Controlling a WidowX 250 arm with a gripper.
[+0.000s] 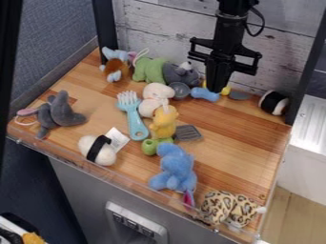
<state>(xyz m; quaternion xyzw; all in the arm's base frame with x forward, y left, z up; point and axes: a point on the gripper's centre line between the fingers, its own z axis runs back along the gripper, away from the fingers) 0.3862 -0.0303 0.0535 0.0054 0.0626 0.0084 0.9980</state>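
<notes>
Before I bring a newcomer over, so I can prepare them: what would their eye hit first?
Probably the bright blue plush near the front edge and the leopard-print plush at the front right corner. Next, the black gripper hanging over the back of the wooden tabletop.

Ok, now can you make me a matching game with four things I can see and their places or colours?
Things:
1. Toy fork
2. Spotted plush toy
3. Gripper
4. Green plush toy

Clues:
A. Black, hanging down near the back wall
B. At the near right corner of the table
C. Beside a grey plush toy at the back
D. Light blue, prongs pointing towards the back

Right pairs: 1-D, 2-B, 3-A, 4-C
</notes>
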